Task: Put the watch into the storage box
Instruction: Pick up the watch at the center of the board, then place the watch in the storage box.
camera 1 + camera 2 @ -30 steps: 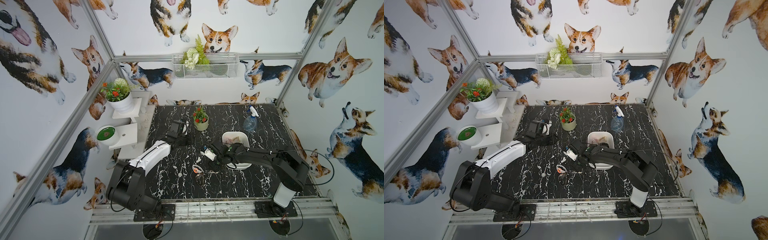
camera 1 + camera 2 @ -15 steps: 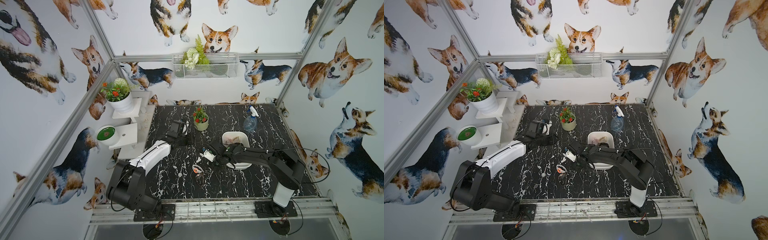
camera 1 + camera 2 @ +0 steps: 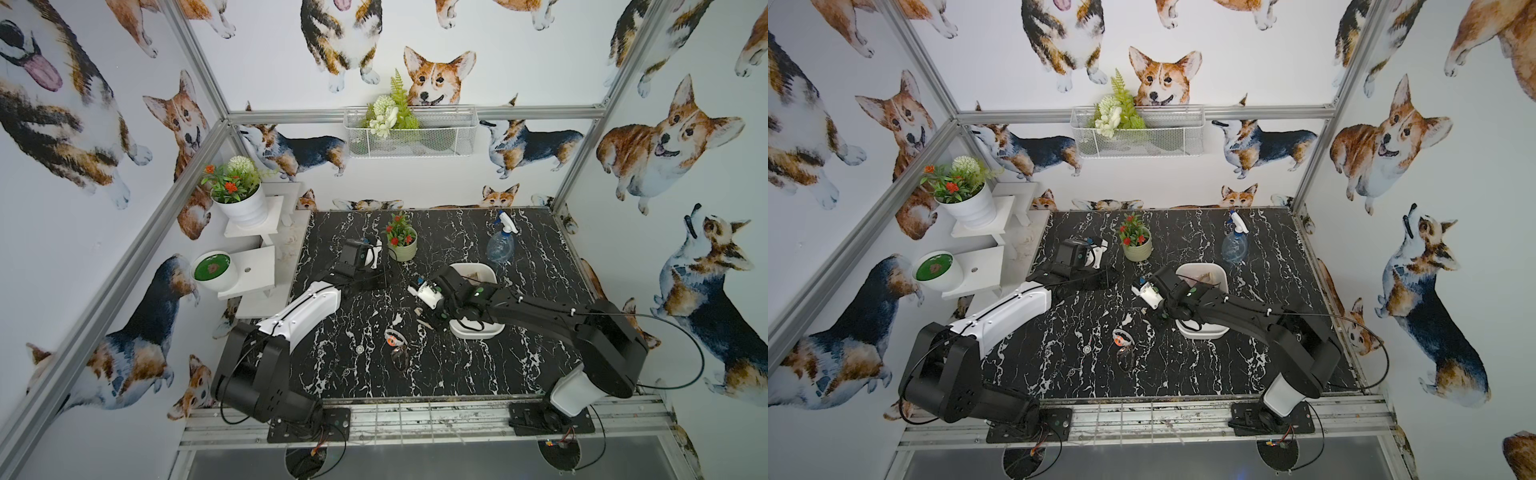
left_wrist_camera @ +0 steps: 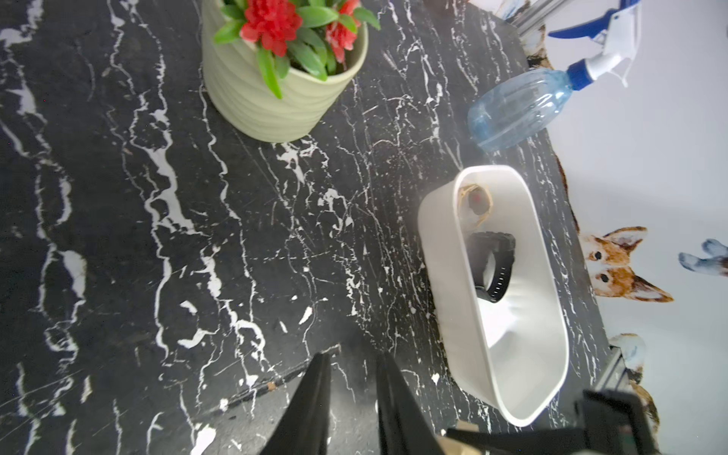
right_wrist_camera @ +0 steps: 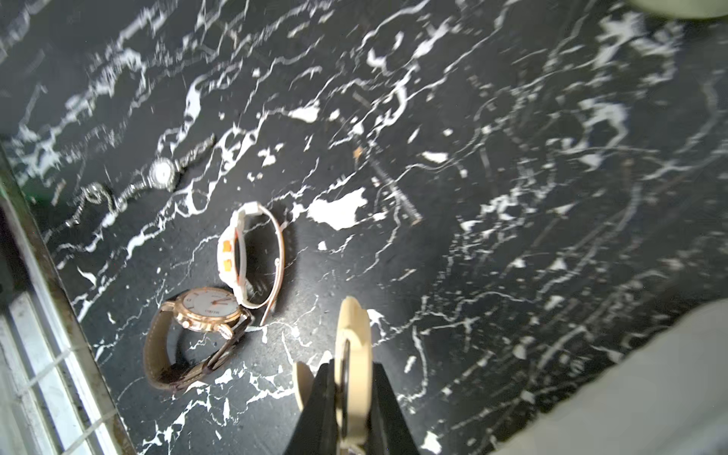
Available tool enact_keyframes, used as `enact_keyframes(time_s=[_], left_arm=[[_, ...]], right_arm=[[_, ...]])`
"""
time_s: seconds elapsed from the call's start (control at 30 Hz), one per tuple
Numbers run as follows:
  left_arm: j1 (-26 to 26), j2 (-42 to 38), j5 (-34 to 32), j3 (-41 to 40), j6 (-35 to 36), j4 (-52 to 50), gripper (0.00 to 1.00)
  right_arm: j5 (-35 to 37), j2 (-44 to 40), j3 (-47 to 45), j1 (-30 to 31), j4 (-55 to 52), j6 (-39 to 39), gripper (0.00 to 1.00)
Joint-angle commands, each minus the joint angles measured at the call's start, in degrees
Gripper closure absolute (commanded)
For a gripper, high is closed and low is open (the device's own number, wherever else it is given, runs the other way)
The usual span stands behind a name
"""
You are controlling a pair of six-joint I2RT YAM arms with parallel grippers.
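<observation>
My right gripper [image 5: 351, 388] is shut on a cream-coloured watch [image 5: 351, 335], holding it on edge just above the black marble table. In a top view this gripper [image 3: 428, 318] hangs just left of the storage box [image 3: 476, 332], a shallow white tub. The box [image 4: 437, 252] holds a black watch [image 4: 494, 268] and a gold-coloured one [image 4: 474, 205]. My left gripper [image 4: 350, 366] is open a little with nothing between its fingers, low over the table left of the box.
A white-and-orange watch [image 5: 244, 256], a rose-gold watch with a brown strap [image 5: 205, 311] and a small silver chain watch [image 5: 163, 173] lie near the table's front. A green flower pot [image 3: 402, 249] and a spray bottle [image 3: 500, 245] stand behind.
The right jaws have closed on the cream watch. The right arm has shifted slightly by the box. The left arm has not moved.
</observation>
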Motion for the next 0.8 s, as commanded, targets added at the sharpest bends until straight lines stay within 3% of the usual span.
enact_keyframes(time_s=[0.0, 0.27, 0.63, 0.77], left_arm=[[-1.9, -0.1, 2.5, 0.3, 1.8, 2.7, 0.73], [-9.9, 3.0, 1.9, 1.5, 1.3, 8.7, 0.72], [-13.5, 6.6, 1.9, 4.7, 1.5, 8.1, 0.7], [-13.6, 6.5, 1.0, 4.9, 2.0, 7.2, 0.7]], right_arm=[[-0.9, -5.0, -2.1, -3.7, 6.0, 6.4, 0.94], [6.3, -6.5, 1.9, -16.3, -2.9, 13.0, 0.97], [12.7, 2.8, 6.6, -18.8, -6.7, 15.2, 0.95], [11.8, 4.8, 6.9, -19.3, -5.6, 15.6, 0.93]])
